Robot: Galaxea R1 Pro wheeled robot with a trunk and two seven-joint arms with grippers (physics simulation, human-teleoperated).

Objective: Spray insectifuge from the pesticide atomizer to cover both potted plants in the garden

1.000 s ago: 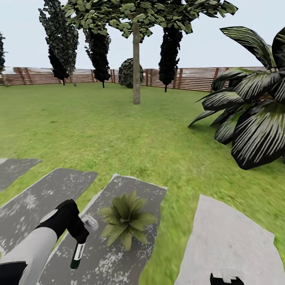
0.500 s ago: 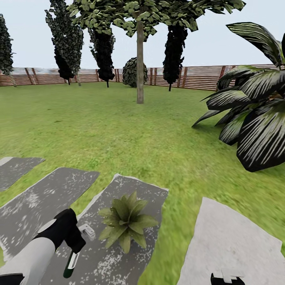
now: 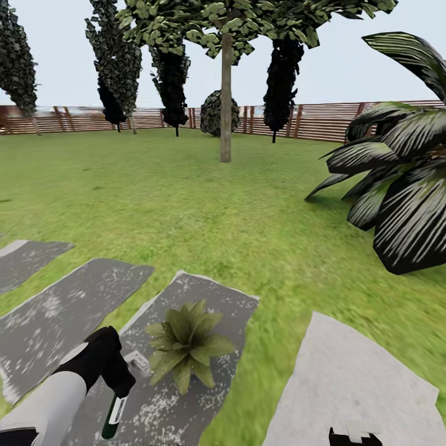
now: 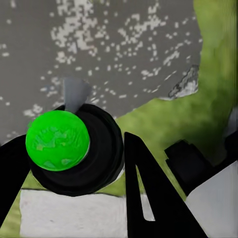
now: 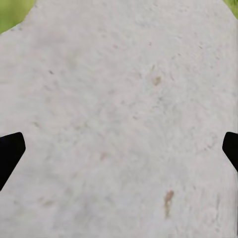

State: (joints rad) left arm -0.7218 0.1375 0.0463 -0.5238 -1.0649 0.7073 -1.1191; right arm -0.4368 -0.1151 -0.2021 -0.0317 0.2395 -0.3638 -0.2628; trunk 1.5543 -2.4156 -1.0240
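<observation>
Garden: a green lawn [image 3: 186,204] runs from the near stepping slabs to a brown slatted fence [image 3: 322,121] along the far edge.
Trees: a slim-trunked leafy tree [image 3: 226,93] stands far centre, with dark columnar trees and a round bush [image 3: 214,113] beside it in front of the fence.
Striped plant: a big plant with dark, white-streaked leaves [image 3: 396,186] fills the right side of the lawn.
Stepping slabs: irregular grey slabs lie near; a speckled dark grey slab [image 3: 204,297] at near centre, another [image 3: 68,310] to its left, and a pale grey slab [image 3: 353,378] at near right.
Potted plant: one low rosette of broad pointed green leaves [image 3: 186,344] sits on the near-centre slab; its pot is hidden under the leaves.
Left arm: a white and black arm [image 3: 56,396] reaches in from the near left corner.
Left gripper: the left gripper [image 3: 118,378] is clamped on the bottle, just left of the rosette and not touching it.
Pesticide atomizer: a slim dark green bottle [image 3: 113,418] hangs below the left gripper over the speckled slab, with a pale grey spray head [image 3: 139,362] towards the rosette; in the left wrist view its bright green round end [image 4: 57,140] sits between the black fingers [image 4: 148,198].
Right gripper: the right gripper [image 5: 119,148] is over the pale slab, fingers wide apart with only the black tips [image 5: 10,153] at the picture's sides, nothing between them.
</observation>
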